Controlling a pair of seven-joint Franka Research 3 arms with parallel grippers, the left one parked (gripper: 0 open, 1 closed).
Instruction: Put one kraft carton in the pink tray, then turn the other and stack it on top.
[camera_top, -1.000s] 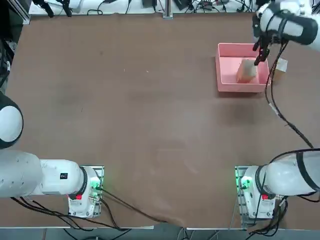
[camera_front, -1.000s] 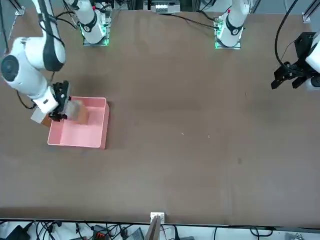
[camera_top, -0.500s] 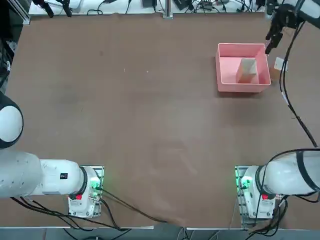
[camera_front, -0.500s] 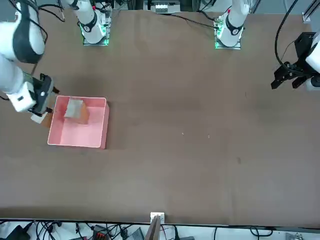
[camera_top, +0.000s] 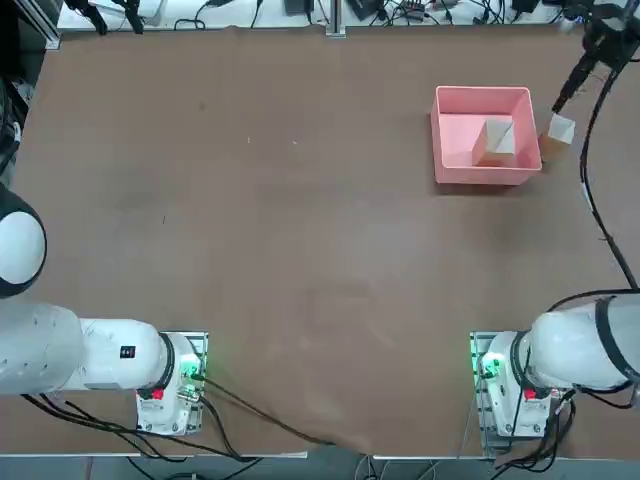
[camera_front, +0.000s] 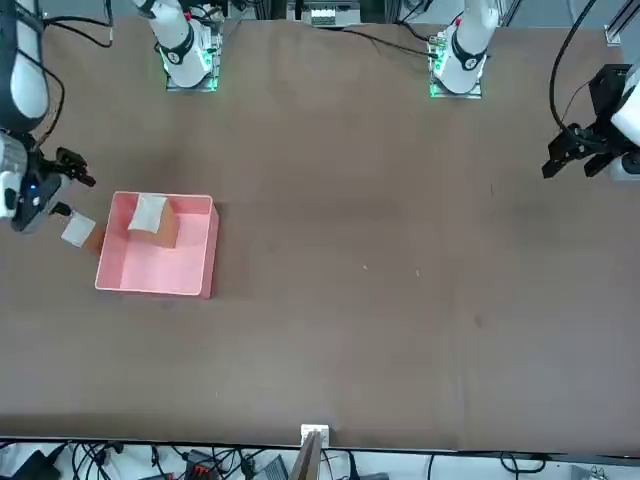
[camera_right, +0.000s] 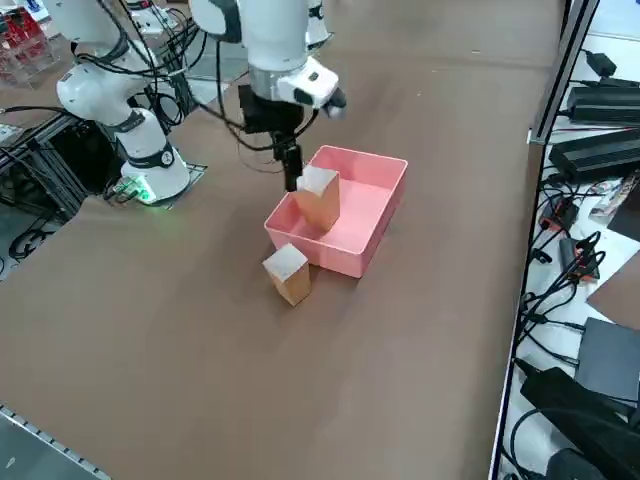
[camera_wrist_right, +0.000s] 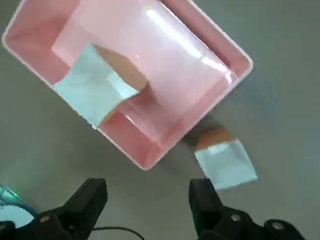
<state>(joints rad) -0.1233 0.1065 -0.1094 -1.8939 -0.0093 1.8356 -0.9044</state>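
Note:
The pink tray (camera_top: 455, 140) (camera_front: 150, 268) (camera_right: 372, 210) (camera_wrist_right: 175, 55) lies at the table's far right. One kraft carton (camera_top: 497, 140) (camera_front: 152, 218) (camera_right: 319, 196) (camera_wrist_right: 95, 90) stands inside it, pale face up, against the right wall. The other kraft carton (camera_top: 560, 130) (camera_front: 78, 231) (camera_right: 288, 272) (camera_wrist_right: 225, 161) sits on the table just outside the tray's right wall. My right gripper (camera_top: 566, 92) (camera_front: 68, 192) (camera_right: 291, 172) (camera_wrist_right: 145, 200) hangs open and empty, raised above the table over the outside carton and touching neither carton.
The table's right edge (camera_top: 632, 150) lies well past the outside carton. Cables and power bricks (camera_right: 600, 150) lie past the far edge. The arm bases (camera_top: 500, 380) stand at the near side.
My right gripper has lifted away from the carton in the tray and swung right and farther back, ending above the outside carton. The carton stays in the tray.

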